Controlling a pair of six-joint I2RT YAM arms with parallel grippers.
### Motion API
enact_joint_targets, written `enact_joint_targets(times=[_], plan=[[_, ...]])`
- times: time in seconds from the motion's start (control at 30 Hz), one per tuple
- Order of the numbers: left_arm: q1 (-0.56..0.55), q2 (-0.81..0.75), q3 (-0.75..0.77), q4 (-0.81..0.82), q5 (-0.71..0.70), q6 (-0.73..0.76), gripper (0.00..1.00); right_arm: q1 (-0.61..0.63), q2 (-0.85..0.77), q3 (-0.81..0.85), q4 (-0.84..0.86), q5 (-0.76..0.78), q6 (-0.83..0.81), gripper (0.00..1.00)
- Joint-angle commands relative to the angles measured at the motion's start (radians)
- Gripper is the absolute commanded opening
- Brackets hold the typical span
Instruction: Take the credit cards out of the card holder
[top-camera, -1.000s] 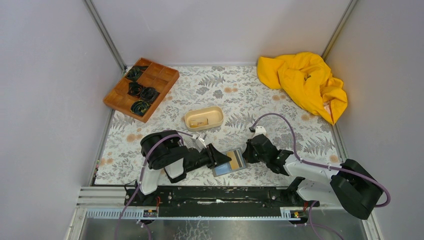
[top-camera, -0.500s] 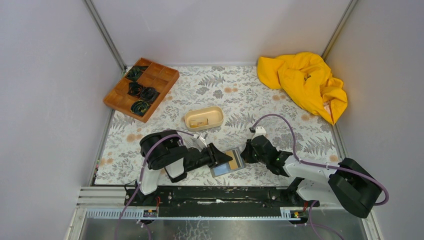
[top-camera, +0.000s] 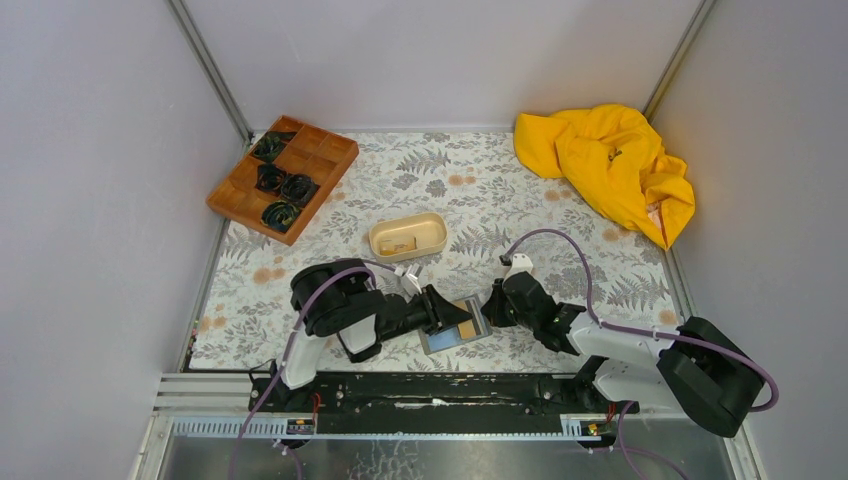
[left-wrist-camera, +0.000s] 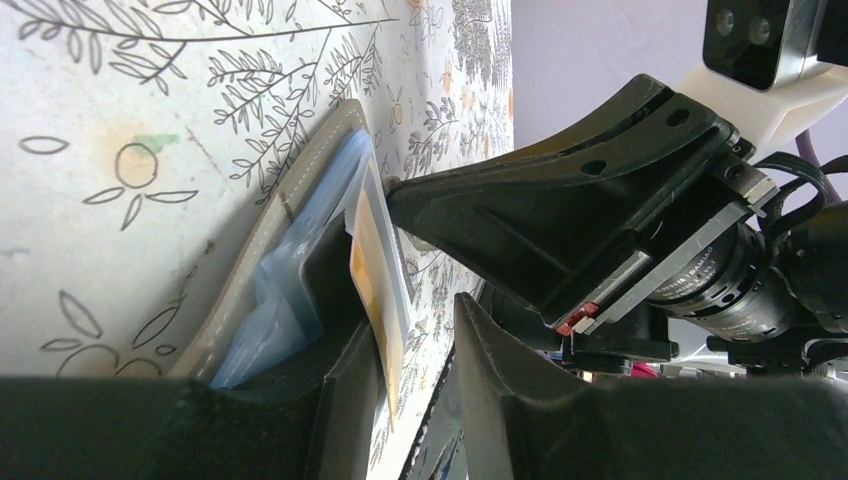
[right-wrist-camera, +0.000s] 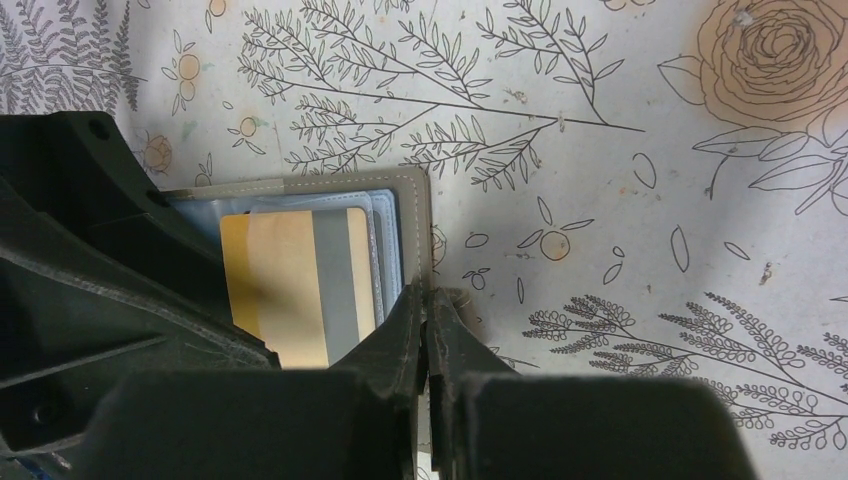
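Wooden compartment tray (top-camera: 335, 150): far left of the table, lying at an angle.
Dark coiled items (top-camera: 299, 188): four, each in its own compartment.
Beige oval tray (top-camera: 437, 228): mid-table, with a small tan piece (top-camera: 402, 243) inside.
Yellow cloth (top-camera: 610, 165): crumpled, in the far right corner.
Table cover (top-camera: 480, 190): pale, with a fern and flower print.

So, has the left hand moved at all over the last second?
Yes, slightly. Judged against the beige tray, which stays put, the left hand has crept rightward in the top view, further over the card holder and toward the right hand.
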Motion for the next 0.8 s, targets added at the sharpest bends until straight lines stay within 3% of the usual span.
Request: enact_joint_targets(times=[0.0, 0.77], plan=[[-0.014, 0.035, 0.038, 0.058, 0.008, 0.001, 0.39, 0.040, 0.026, -0.046, -0.063, -0.083, 0.031, 0.00], [-0.007, -0.064, -0.120, 0.071, -0.029, 0.037, 0.36, 0.039, 0.073, -0.022, -0.039, -0.089, 0.051, 0.00]])
